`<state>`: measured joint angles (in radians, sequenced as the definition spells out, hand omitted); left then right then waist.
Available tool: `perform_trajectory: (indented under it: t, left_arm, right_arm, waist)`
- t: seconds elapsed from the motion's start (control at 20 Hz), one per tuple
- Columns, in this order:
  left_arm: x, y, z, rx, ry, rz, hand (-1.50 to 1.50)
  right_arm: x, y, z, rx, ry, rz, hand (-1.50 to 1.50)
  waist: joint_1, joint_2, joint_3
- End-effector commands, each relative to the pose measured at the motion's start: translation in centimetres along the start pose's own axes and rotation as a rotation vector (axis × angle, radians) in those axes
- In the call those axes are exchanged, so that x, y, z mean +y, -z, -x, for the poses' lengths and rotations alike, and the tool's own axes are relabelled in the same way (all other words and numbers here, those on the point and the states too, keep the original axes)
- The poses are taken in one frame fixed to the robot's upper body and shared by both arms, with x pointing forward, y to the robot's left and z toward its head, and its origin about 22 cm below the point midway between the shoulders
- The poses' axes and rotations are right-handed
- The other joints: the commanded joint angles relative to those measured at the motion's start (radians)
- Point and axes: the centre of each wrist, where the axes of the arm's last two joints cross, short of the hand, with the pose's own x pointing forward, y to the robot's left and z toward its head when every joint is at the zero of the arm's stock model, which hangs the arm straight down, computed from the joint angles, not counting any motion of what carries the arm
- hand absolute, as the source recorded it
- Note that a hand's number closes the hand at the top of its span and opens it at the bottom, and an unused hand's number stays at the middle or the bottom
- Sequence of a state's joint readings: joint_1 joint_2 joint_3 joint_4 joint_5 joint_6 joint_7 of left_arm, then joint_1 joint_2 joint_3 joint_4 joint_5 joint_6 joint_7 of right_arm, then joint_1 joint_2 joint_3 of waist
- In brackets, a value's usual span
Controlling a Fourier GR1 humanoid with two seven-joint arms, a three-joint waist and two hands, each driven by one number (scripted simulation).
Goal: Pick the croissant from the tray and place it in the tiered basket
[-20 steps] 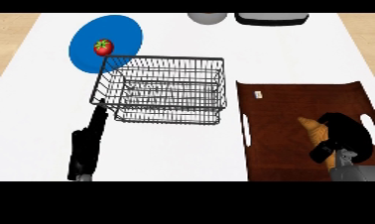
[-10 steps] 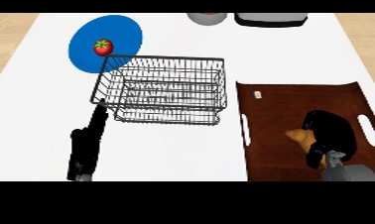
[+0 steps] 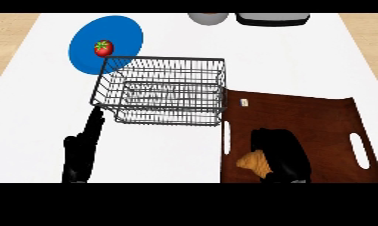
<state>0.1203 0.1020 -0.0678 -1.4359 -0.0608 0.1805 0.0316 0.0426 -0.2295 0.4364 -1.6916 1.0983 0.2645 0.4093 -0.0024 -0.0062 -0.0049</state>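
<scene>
Fingers (image 3: 275, 140) of right hand (image 3: 289, 159) curled down over croissant (image 3: 253, 162). Only its left end showed past the black palm. Lifted or resting on tray (image 3: 310, 112): could not tell. Croissant lay low in tray's left half, well short of basket (image 3: 164, 89). Basket stood just beside tray's upper-left corner. Left hand (image 3: 80, 149) lay left of basket, fingers straight and pressed together, tips at or almost at its near-left corner.

Risks, as judged:
- Hold seemed to cover one end only, so croissant could twist out on the lift.
- Carry must clear basket's right rim. A low wrist could catch the wire and shove the basket.
- Left fingertips sat close enough to nudge it.
</scene>
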Motion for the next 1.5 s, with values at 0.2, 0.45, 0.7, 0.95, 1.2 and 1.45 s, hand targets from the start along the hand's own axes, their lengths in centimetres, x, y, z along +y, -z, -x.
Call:
perform_trajectory:
  t: [0.2, 0.45, 0.7, 0.95, 1.2, 1.45]
  left_arm:
    - [-0.2, -0.5, 0.6, 0.021, 0.021, -0.009, 0.00]
    - [0.5, 1.1, 0.5, 0.014, 0.007, -0.022, 0.00]
    - [0.2, 0.9, -0.8, -0.008, 0.008, -0.014, 0.00]
    - [-0.7, -0.7, 0.6, -0.006, 0.002, 0.003, 0.00]
    - [-0.8, 0.6, 0.2, 0.003, 0.005, 0.000, 0.00]
    - [-0.9, 0.7, 0.9, -0.001, 0.013, 0.006, 0.00]
  right_arm:
    - [-6.5, -6.5, -2.2, -0.110, 0.379, 0.228, 1.50]
    - [-12.2, -12.8, -2.5, -0.186, 0.512, 0.430, 1.50]
    - [-15.6, -15.2, -2.8, -0.238, 0.389, 0.558, 1.50]
    - [-18.7, -13.8, -3.8, -0.230, 0.361, 0.577, 1.50]
    - [-21.6, -12.3, -7.4, -0.234, 0.416, 0.569, 1.50]
    - [-24.2, -9.6, -11.1, -0.171, 0.431, 0.558, 1.50]
  waist:
    - [-0.018, -0.002, 0.004]
    - [-0.026, 0.000, 0.002]
    - [-0.005, 0.000, 0.002]
    - [0.006, 0.001, 0.003]
    - [0.008, 0.003, 0.003]
    - [0.011, 0.004, 0.003]
